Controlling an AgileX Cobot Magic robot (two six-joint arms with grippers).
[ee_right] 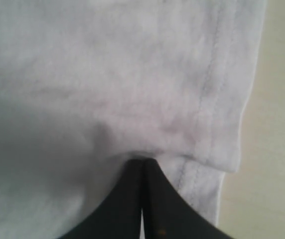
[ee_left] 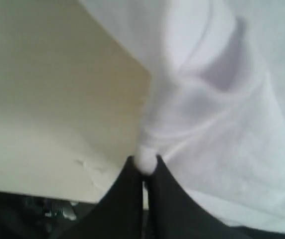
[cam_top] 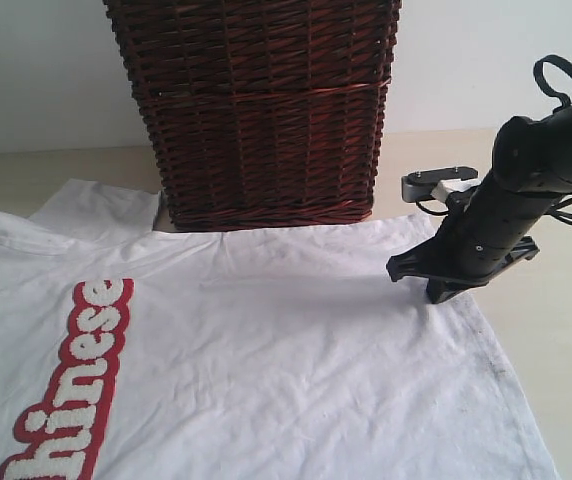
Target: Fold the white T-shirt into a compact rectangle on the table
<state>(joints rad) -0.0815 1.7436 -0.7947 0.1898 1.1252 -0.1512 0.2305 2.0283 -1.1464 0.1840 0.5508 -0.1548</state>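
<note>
The white T-shirt [cam_top: 296,350] lies spread flat on the table [cam_top: 566,330], with its red-outlined lettering [cam_top: 76,380] at the left. My right gripper [cam_top: 434,290] presses down at the shirt's right edge. In the right wrist view this gripper [ee_right: 142,162] is shut, pinching cloth [ee_right: 107,74] close to a stitched hem [ee_right: 207,99]. The left gripper [ee_left: 145,162] is shut on a small bunched knob of the T-shirt [ee_left: 222,99], with bare table [ee_left: 48,99] beside it. The left arm does not show in the exterior view.
A tall dark brown wicker basket [cam_top: 256,110] stands at the back, touching the shirt's far edge. Bare table runs along the right of the shirt [ee_right: 282,149] and to the back left [cam_top: 46,170].
</note>
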